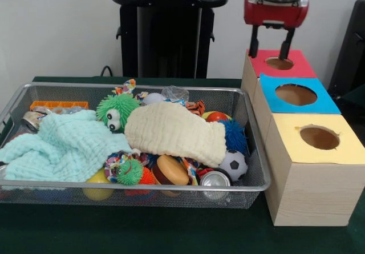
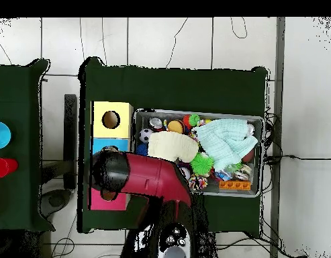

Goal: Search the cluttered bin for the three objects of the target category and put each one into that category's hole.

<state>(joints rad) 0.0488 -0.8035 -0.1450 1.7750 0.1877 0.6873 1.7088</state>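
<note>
The wire-mesh bin (image 1: 137,187) sits on the green table, full of toys and cloths; it also shows in the overhead view (image 2: 256,191). One see-through crinkled plastic bottle (image 1: 174,93) peeks out at the bin's far side. The other bottles are hidden under the clutter. The blue-panelled hole (image 1: 296,95) is the middle of three box holes to the right of the bin. My gripper (image 1: 272,47) hangs open and empty above the red-panelled hole (image 1: 279,63), behind the blue one. In the overhead view the arm covers the gripper.
A mint cloth (image 1: 63,145) and a cream cloth (image 1: 171,131) cover much of the bin. A silver can (image 1: 215,178), a small football (image 1: 233,164) and a green spiky toy (image 1: 117,108) lie among them. The yellow-panelled hole (image 1: 319,137) is nearest the camera.
</note>
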